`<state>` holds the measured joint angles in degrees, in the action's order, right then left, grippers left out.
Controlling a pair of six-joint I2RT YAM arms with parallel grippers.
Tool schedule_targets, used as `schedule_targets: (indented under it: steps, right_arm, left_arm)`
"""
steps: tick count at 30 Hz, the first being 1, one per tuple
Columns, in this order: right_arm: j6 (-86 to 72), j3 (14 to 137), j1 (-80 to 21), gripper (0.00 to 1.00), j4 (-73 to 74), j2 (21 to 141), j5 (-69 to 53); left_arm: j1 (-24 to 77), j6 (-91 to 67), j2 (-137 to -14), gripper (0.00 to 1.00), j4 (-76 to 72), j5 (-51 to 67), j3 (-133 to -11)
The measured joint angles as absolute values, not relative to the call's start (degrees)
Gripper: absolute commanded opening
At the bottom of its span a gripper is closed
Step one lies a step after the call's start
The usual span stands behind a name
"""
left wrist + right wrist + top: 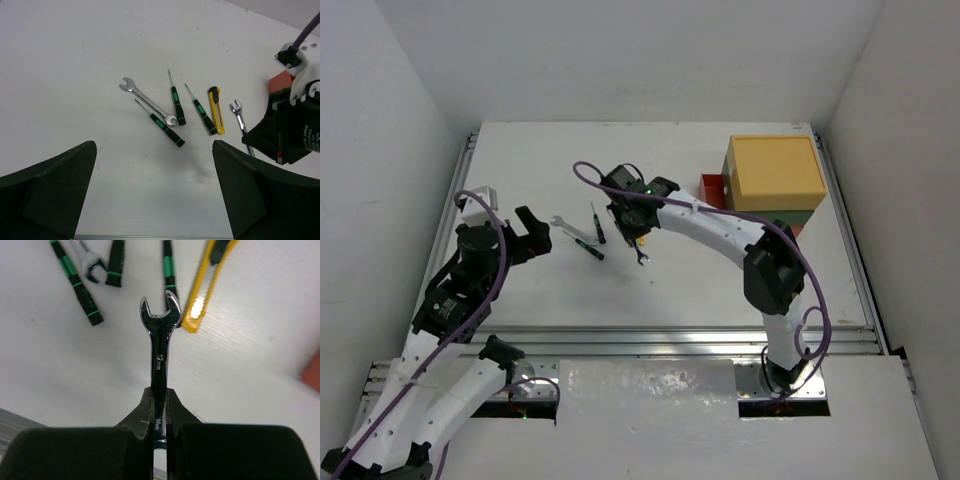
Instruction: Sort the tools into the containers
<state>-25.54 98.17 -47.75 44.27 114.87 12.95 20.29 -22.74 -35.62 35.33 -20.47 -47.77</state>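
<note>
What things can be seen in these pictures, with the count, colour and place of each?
wrenches: two, silver, one on the table, one in the right gripper
screwdrivers: three, black-and-green handles, on the table
utility knife: one, yellow and black, beside the screwdrivers
boxes: three, stacked far right; yellow box on top, dark green box under it, red-orange box lowest
table: one, white
left gripper: one, black, open, left of the tools
right gripper: one, black, shut on a wrench

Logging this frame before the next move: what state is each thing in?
Left claw: open, empty.
Right claw: shut on held wrench.
Held wrench: gripped by its shank.
Other wrench: lying loose.
Screwdrivers: all three lying loose.
Knife: lying loose.
Red drawer: sticking out of the stack.
</note>
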Motion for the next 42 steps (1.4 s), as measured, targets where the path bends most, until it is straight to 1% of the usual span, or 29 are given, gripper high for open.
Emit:
schedule_targets:
  steps: [4,7,12,15,22,29,33,34,36,38,41,42]
  right_arm:
    - [-23.88,101.62,-44.6,0.0,47.16,114.78,15.55]
    - [-22.55,104.2,-38.28,0.0,49.28,114.8,17.34]
    - [-20.32,112.05,-25.39,0.0,52.86,117.49,23.66]
    - [-19.03,113.71,-21.5,0.0,53.23,119.22,26.5]
    - [-16.93,113.14,-20.73,0.0,54.13,123.42,29.08]
    - [-15.92,111.96,-20.86,0.01,53.87,123.96,30.68]
    - [-15.55,111.83,-20.8,0.14,53.32,124.05,31.07]
    - [-15.51,111.68,-20.8,0.18,53.04,124.05,31.05]
    - [-15.46,111.18,-20.84,0.3,52.49,124.05,30.89]
    - [-15.33,110.78,-20.99,0.36,52.21,124.05,30.28]
    - [-15.14,110.69,-21.1,0.38,52.12,124.05,29.8]
    - [-15.11,110.69,-21.1,0.41,52.1,124.05,29.71]
  left_arm:
    - [20.29,-22.74,-35.22,1.0,35.33,-20.49,-47.77]
    - [20.34,-22.74,-35.24,1.0,35.33,-20.49,-47.77]
    - [20.34,-22.76,-35.35,1.0,35.31,-20.49,-47.77]
    - [20.34,-22.74,-35.66,1.0,35.33,-20.49,-47.77]
    - [20.36,-22.76,-35.77,1.0,35.31,-20.47,-47.77]
    - [20.64,-22.74,-35.94,1.0,35.31,-20.49,-47.77]
    - [20.67,-22.74,-36.29,1.0,35.33,-20.49,-47.77]
    - [20.67,-22.74,-36.36,1.0,35.33,-20.49,-47.77]
    - [20.67,-22.76,-36.4,1.0,35.33,-20.49,-47.79]
    - [20.67,-22.74,-36.45,1.0,35.33,-20.51,-47.79]
    - [20.67,-22.74,-36.58,1.0,35.33,-20.53,-47.77]
    - [20.67,-22.76,-36.67,1.0,35.33,-20.56,-47.77]
